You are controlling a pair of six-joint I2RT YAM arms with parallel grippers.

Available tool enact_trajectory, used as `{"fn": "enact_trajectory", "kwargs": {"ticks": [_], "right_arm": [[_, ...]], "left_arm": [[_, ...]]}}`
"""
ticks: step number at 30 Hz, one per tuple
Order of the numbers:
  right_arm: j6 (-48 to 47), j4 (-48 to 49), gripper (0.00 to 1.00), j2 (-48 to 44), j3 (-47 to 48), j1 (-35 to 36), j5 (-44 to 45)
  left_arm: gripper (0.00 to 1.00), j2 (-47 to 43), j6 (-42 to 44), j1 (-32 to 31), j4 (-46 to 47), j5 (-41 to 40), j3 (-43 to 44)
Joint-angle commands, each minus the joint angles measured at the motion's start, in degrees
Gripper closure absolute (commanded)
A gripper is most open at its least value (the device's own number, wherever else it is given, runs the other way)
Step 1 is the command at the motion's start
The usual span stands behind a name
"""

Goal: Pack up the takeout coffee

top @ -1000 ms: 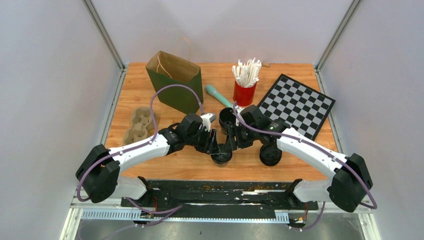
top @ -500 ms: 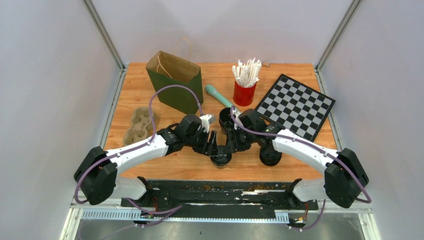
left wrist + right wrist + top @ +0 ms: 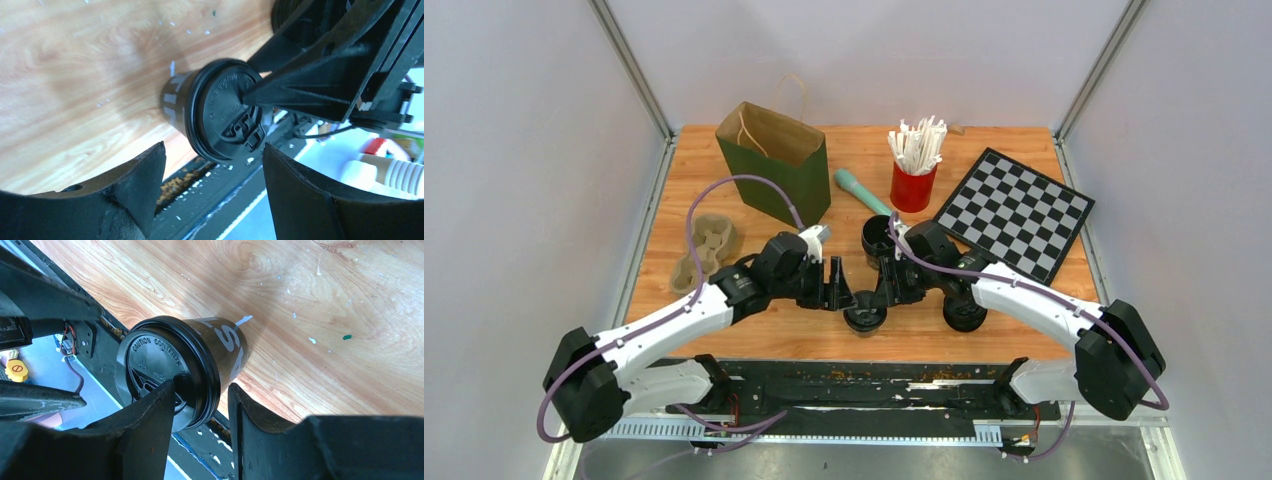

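Note:
A black takeout coffee cup [image 3: 865,318] with a black lid stands near the table's front edge. My right gripper [image 3: 882,295] is shut on the cup's rim. In the right wrist view one finger [image 3: 150,415] rests on the lid of the coffee cup [image 3: 160,360] and the other sits outside the wall, with the right gripper [image 3: 202,386] straddling the rim. My left gripper [image 3: 836,290] is open just left of the cup, not touching it. The left wrist view shows the coffee cup [image 3: 220,112] beyond the spread left gripper [image 3: 214,150]. A green paper bag [image 3: 774,160] stands open at the back left.
A second lidded black cup [image 3: 965,312] stands right of the held one, another black cup [image 3: 876,233] behind. A cardboard cup carrier [image 3: 704,248] lies at the left. A red cup of straws [image 3: 914,170], a teal object [image 3: 861,190] and a checkerboard [image 3: 1016,210] are at the back right.
My left gripper has opened and moved up and slightly to the left, away from the cup. The right gripper has closed somewhat on the cup's rim and barely moved.

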Motion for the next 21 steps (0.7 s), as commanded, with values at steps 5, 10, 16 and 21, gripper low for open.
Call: {"fn": "enact_trajectory", "kwargs": {"ticks": [5,10,16,21], "right_arm": [[0.26,-1.75,0.57,-0.70,-1.70,-0.12,2.30],[0.42,-1.99,0.58,-0.84,-1.87,-0.07,2.38],[1.00,-1.38,0.58,-1.24,-2.28,-0.09,2.13],[1.01,-1.24,0.58,-1.35,-2.48,-0.07,2.04]], "left_arm": [[0.27,-5.64,-16.11,-0.04,15.81,4.43,-10.61],[0.29,-6.36,-19.21,-0.06,18.53,4.14,-13.46],[0.35,-5.29,-23.86,-0.06,25.75,5.72,-18.22],[0.37,-4.85,-24.31,-0.06,27.15,5.40,-19.31]]}}
